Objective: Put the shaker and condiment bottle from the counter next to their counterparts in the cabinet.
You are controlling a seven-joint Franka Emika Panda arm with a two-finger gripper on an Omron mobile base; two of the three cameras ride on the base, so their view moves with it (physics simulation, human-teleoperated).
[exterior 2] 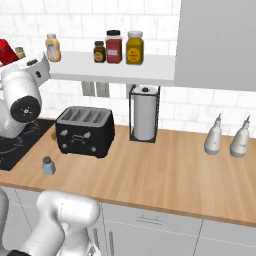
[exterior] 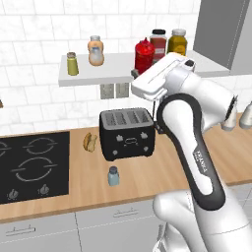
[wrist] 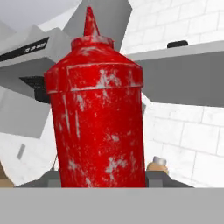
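Currently, by item:

Gripper (exterior: 140, 74): raised to shelf height at the left end of the white arm's hand; its jaws stand part-way apart and are closed on the red bottle, which the hand view shows filling the gap between the two finger tips.

Red bottle (wrist: 96, 113): tilted in the gripper, pointed nozzle up. In the left base view it (exterior: 144, 55) is held in the air in front of the shelf, just left of the dark-lidded red jar (exterior: 158, 45); its base does not touch the board.

Shelf (exterior: 115, 69): pale board on the tiled wall above the counter. Towards its left end stand the olive-green shaker (exterior: 72, 64) and, just right of it, the peach-orange bottle (exterior: 96, 50); further right are the red jar and a yellow jar (exterior: 177, 42). The right base view also shows a small dark jar (exterior 2: 99, 51) left of those two.

Blue-grey shaker (exterior: 113, 176): upright on the counter (exterior: 147, 177), near the front edge, in front of the black toaster (exterior: 127, 133) and apart from it.

Other counter items: a bun-like thing (exterior: 89, 141) just left of the toaster, a black hob (exterior: 32, 165) at the far left, a paper-towel roll (exterior 2: 145, 120) in a wire stand right of the toaster, and two pale bottles (exterior 2: 227, 137) near the right end.
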